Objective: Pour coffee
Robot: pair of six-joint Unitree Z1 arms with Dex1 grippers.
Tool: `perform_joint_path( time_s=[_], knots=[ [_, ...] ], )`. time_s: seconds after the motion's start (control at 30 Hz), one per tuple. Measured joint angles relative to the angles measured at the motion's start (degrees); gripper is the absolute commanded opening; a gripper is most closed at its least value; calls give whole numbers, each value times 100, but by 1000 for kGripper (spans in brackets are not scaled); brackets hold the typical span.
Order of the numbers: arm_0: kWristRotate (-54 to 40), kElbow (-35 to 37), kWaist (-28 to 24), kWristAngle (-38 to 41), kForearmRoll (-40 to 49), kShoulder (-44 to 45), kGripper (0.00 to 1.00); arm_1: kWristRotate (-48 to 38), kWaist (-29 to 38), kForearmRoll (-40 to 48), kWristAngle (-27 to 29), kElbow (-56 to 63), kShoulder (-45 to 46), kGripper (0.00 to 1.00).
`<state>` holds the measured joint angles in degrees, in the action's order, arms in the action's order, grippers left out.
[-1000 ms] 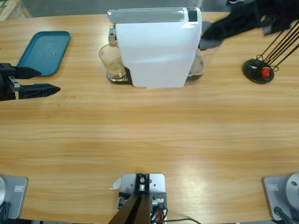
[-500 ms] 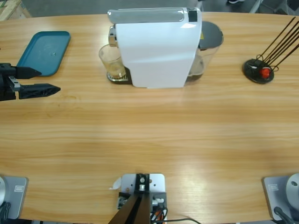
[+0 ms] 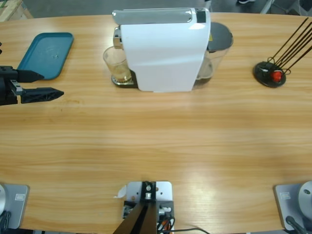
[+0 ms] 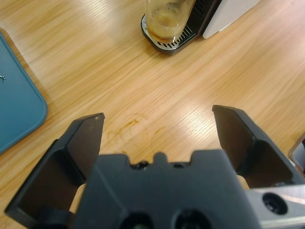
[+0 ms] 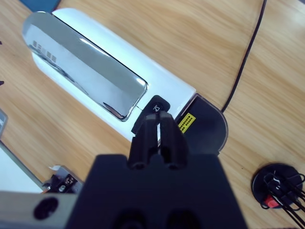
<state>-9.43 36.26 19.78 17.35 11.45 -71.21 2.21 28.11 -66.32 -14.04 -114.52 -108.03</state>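
Note:
The coffee (image 4: 165, 28) is a thin brown layer with tan foam at the bottom of a clear glass (image 3: 116, 63), which stands on the drip tray (image 4: 164, 44) of the white coffee machine (image 3: 163, 53). My left gripper (image 3: 51, 84) is raised at the table's left edge, open and holding nothing, well short of the glass. In the left wrist view the glass (image 4: 167, 16) is straight ahead of the left gripper (image 4: 158, 114). My right gripper (image 5: 159, 121) is shut, high above the machine's top (image 5: 86, 71), its tips over a black button (image 5: 156, 106). It is outside the high view.
A teal tray (image 3: 45, 53) lies at the back left, also at the left wrist view's edge (image 4: 14, 109). A black stand with a red part and thin black rods (image 3: 270, 74) sits at the right. A faint brown stain (image 4: 126, 129) marks the wood.
A dark arm over the machine's right end at the top right has drawn out of the high view. My left gripper has not moved.

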Motion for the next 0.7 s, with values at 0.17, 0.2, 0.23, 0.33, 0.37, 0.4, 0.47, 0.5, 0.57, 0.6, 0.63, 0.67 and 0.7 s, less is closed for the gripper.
perform_joint_path(
  time_s=[0.17,0.2,0.23,0.33,0.37,0.4,0.47,0.5,0.57,0.6,0.63,0.67,0.7],
  knots=[
    [0,0,0,0,0,0,996,0,9,-7,14,0,-119,0],
    [0,0,0,0,0,0,996,0,9,-7,14,0,-128,0],
    [0,0,0,0,0,0,996,0,9,-7,14,0,-131,0],
    [0,0,0,0,0,0,996,-1,9,-7,14,-3,-141,0],
    [0,0,0,0,0,0,996,-1,9,-7,14,-3,-146,0],
    [0,0,0,0,0,-1,996,-1,9,-7,14,-3,-146,0],
    [0,0,0,0,0,-1,996,-1,9,-7,14,-4,-146,0],
    [0,0,0,0,0,-1,996,0,9,-7,14,-5,-146,0],
    [0,0,0,0,0,-1,996,0,9,-7,14,-12,-146,0],
    [0,0,0,0,0,-1,996,-1,9,-7,14,-12,-146,0],
    [0,0,0,0,0,-1,996,-1,9,-7,14,-12,-146,0],
    [0,0,0,0,0,-1,996,-1,9,-7,14,-14,-146,0],
    [0,0,0,0,-1,-1,996,0,9,-7,8,-23,-146,0]
  ],
)
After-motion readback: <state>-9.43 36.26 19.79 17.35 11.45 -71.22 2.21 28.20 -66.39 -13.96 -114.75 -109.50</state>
